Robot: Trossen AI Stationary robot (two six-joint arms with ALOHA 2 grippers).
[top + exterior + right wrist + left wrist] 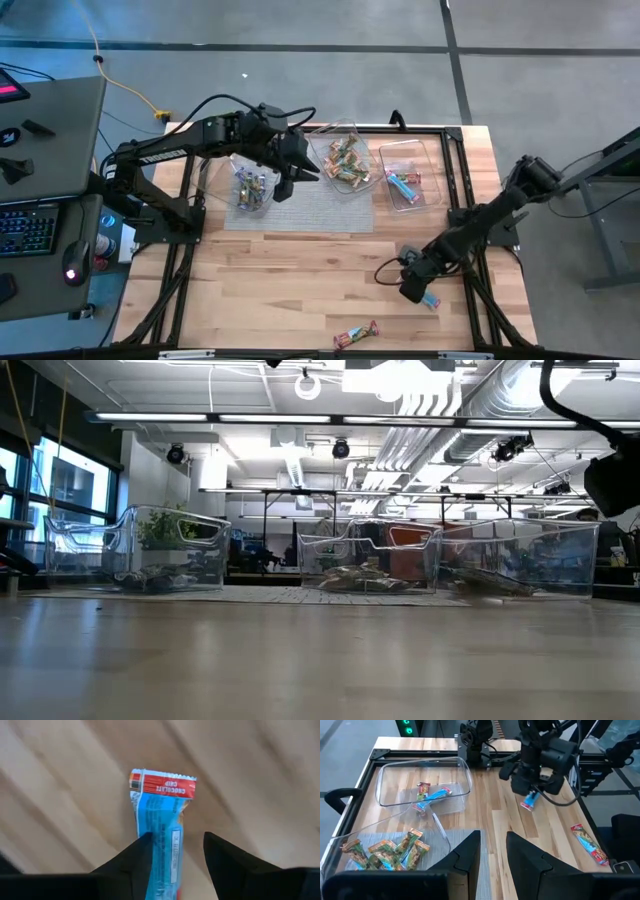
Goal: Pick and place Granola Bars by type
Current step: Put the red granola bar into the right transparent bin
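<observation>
My right gripper (413, 288) (177, 852) is open, low over the table's near right part. Its fingers straddle a light blue bar with a red end (160, 820) (431, 299), which lies flat on the wood. The left wrist view shows that bar (530, 802) sticking out under the right gripper (536, 780). A mostly red bar (356, 335) (589, 844) lies by the near edge. My left gripper (297, 172) (494, 855) is open and empty above the grey mat, between the left and middle tubs. My right gripper: one finger (142, 852) stands in front of the bar's long edge (137, 827), and the other is apart from it. The fingers point down from above, along the bar. I cannot tell whether the near finger touches the wrapper.
Three clear tubs stand in a row on the far half: the left tub (250, 188) holds purple bars, the middle tub (345, 160) green and tan ones, the right tub (410, 176) a light blue one and a red and green one. A grey mat (320, 210) lies under the first two. Bare wood (300, 280) spreads nearer.
</observation>
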